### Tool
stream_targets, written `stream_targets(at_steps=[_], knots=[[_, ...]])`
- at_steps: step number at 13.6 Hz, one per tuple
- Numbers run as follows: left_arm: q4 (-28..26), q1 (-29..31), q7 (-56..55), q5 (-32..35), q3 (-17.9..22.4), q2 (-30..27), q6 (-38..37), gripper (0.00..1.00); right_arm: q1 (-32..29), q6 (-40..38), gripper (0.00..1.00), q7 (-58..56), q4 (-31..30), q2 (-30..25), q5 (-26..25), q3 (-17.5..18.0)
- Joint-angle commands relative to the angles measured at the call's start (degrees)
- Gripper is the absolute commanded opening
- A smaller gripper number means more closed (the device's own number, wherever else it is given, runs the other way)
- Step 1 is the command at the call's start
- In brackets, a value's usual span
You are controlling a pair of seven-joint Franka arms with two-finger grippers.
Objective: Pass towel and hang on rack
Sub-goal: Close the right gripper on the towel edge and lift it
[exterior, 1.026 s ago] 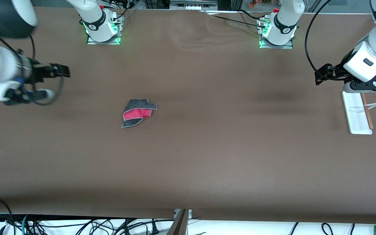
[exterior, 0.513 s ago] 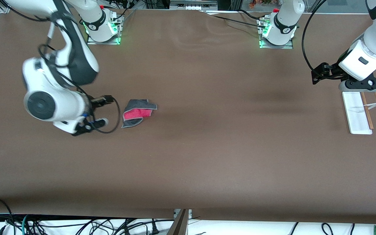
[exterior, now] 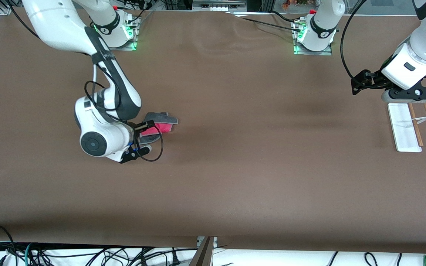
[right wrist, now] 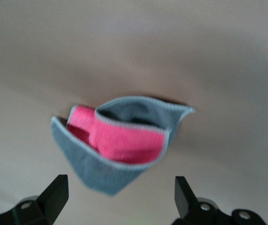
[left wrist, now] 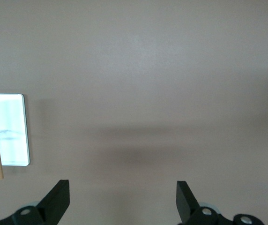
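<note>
I found the towel (exterior: 159,127) lying crumpled on the worktop (exterior: 235,177), toward the right arm's end and well away from every edge, closer to the edge where the bases stand than to the camera's edge. Dark grey faced up with a pink-red fold showing and a pale hem around it.

The right claw (right wrist: 120,194) hung directly at the towel. In the right wrist view (right wrist: 120,145) the cloth sat between the two finger lines and just ahead of the tips, its long axis running across the gap from one finger to the other. The fingers stood wide apart and gripped nothing. I judged the coming move to be a short descent onto the cloth, since the bunched pink middle already lay centred in the opening.

The rack (exterior: 405,127) rested near the edge at the left arm's end, its white base and two brown rods lying lengthwise toward the camera's edge. The left claw (left wrist: 122,201) waited over the worktop just beside the rack's base-side end, fingers spread wide and empty. It was plainly the nearer arm to the rack; the right arm was the nearer to the towel.

I could read no brand, label or writing anywhere.
</note>
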Motion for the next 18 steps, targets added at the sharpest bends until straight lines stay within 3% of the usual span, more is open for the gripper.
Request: stream_targets(at_steps=[1,3,11,18], knots=[[0.89,-0.08,0.32,0.13,-0.06,-0.14,-0.67,1.00,-0.43,3.26,1.00,-3.41,-3.30,0.02,2.85,0.37],[0.98,-0.08,0.32,0.22,-0.06,-0.14,-0.58,1.00,-0.43,4.41,1.00,-4.47,-5.41,0.38,6.63,0.46],[0.89,0.19,0.32,0.04,0.03,-0.06,-0.67,1.00,-0.34,4.50,1.00,-6.32,-6.38,0.47,10.95,1.77],[0.81,0.71,0.23,-0.04,0.38,0.82,-0.67,1.00,-0.51,1.78,1.00,-6.41,-9.81,-0.06,11.22,2.04]])
